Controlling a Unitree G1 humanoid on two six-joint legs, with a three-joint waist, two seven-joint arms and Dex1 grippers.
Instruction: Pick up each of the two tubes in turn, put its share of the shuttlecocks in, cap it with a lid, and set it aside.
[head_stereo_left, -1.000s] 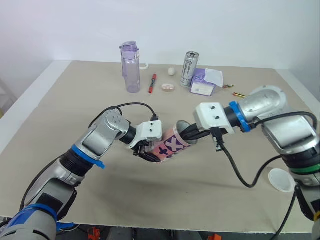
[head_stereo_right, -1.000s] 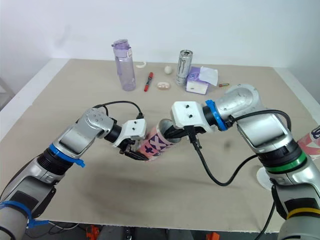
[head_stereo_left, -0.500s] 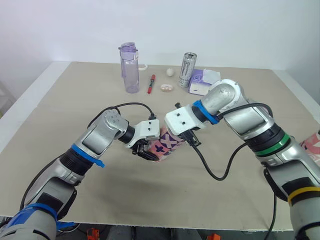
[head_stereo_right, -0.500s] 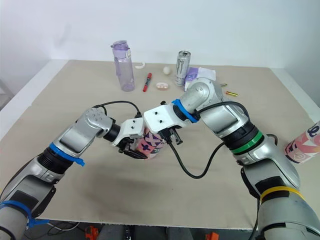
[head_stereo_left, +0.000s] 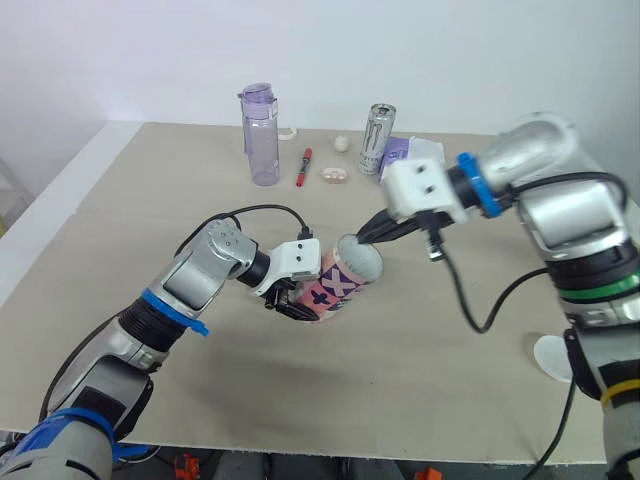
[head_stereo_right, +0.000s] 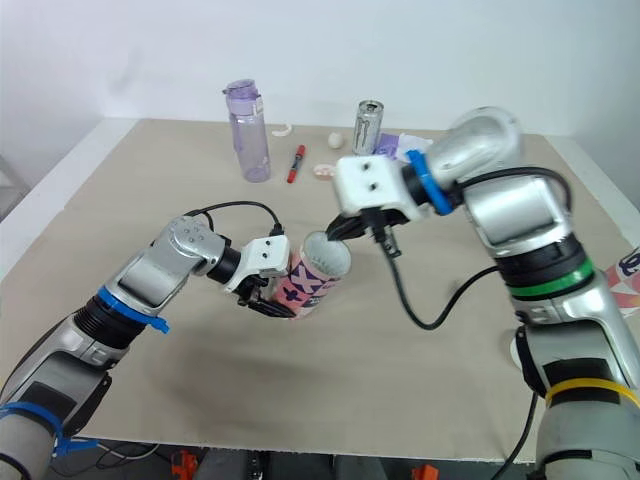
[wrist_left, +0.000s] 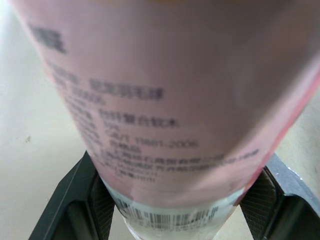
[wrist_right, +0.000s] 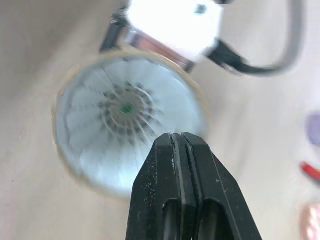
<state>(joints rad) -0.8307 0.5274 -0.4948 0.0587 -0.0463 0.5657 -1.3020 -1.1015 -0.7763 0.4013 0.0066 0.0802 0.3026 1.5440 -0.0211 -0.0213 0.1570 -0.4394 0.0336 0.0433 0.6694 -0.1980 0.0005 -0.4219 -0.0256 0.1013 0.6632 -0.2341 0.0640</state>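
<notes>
Above the table (head_stereo_left: 150, 200), left gripper (head_stereo_left: 297, 305) pinches the pink tube (head_stereo_left: 338, 288); right gripper (head_stereo_left: 366, 237), pressed together, hangs near.

I'm stretching the left arm low over the worktop (head_stereo_left: 150, 180), elbow bent, the left gripper (head_stereo_left: 297, 303) clamping its fingers (wrist_left: 80, 200) on both sides of the tilted tube (head_stereo_left: 340, 288). I'm arching the right arm in from the right, the right gripper (head_stereo_left: 368, 236) hovering just above the tube's mouth, fingers pressed together.

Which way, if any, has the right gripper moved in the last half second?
Yes. The right gripper has backed out of the tube mouth, toward the can, fingers shut; the tube stays in the left gripper.
</notes>
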